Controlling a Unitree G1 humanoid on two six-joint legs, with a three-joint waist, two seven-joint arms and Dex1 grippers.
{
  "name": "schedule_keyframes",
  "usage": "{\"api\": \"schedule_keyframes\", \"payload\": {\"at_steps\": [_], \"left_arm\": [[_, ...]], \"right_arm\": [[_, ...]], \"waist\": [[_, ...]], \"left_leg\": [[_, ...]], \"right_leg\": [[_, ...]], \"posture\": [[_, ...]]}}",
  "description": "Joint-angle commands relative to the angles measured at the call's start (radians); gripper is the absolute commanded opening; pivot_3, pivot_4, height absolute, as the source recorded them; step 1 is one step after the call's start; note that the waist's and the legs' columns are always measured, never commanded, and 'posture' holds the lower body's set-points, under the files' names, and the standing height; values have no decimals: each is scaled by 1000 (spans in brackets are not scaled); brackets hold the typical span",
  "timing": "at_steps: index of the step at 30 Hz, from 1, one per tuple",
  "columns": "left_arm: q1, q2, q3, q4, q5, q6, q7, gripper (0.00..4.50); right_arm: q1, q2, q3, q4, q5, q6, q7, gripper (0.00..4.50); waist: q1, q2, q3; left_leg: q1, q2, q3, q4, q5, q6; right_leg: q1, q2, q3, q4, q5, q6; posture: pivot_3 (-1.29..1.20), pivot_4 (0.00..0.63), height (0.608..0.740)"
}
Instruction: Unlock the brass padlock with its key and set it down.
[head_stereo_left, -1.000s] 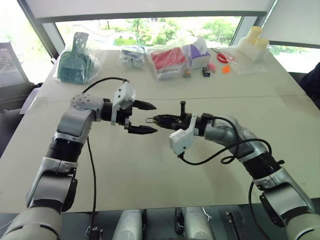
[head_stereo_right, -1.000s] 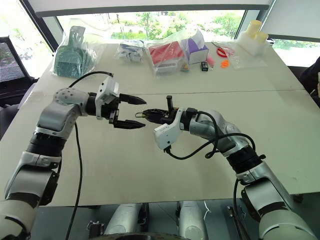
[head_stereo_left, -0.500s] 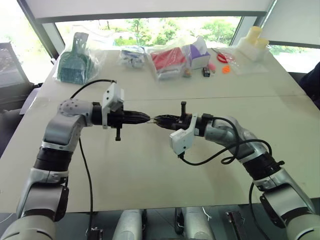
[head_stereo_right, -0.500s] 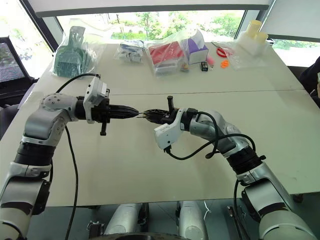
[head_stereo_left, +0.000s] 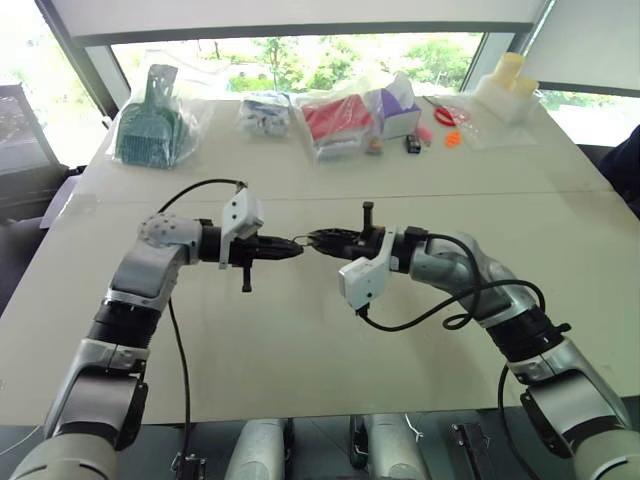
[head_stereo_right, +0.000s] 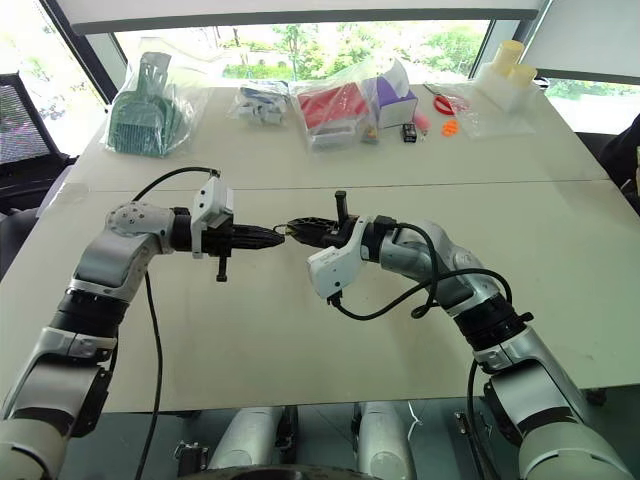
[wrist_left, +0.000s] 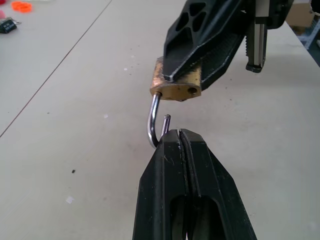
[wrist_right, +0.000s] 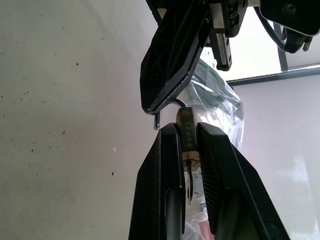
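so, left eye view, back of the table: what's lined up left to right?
Green dustpan in its bag → bagged white and blue item → bagged red item → purple and white box → small dark item → orange pieces → pale yellow bottles.

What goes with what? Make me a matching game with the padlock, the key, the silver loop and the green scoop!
1. brass padlock
2. key
3. shackle
4. green scoop

A. in a clear bag at the far side of the table
B. just by the tips of the left gripper
C. held in the right gripper
D. stuck in the padlock's end

Pairs: 1-C, 2-D, 3-B, 4-A
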Motion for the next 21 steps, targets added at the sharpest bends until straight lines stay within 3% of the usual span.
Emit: {"api": "schedule_keyframes", "payload": {"at_steps": [1,11,21], "left_arm": [[-33,-14,16,35,13,-42,23,20],[-10,2,18,36,27,-66,30,20],[147,73,61,-146,-7,24,77,20]], "right_arm": [[-1,2,-22,-46,27,-4,1,0],[10,9,-16,-30,22,4,17,0],[49,39,15,114,-69,-17,-81,0]], "waist": [[1,0,0],[0,0,0],[-1,0,0]], "left_leg": [[0,0,0,0,0,0],[0,0,0,0,0,0],[0,0,0,0,0,0]], "right_leg": [[0,0,0,0,0,0],[0,0,0,0,0,0],[0,0,0,0,0,0]], "posture": [[0,150,740],[0,150,740],[0,150,740]]}}
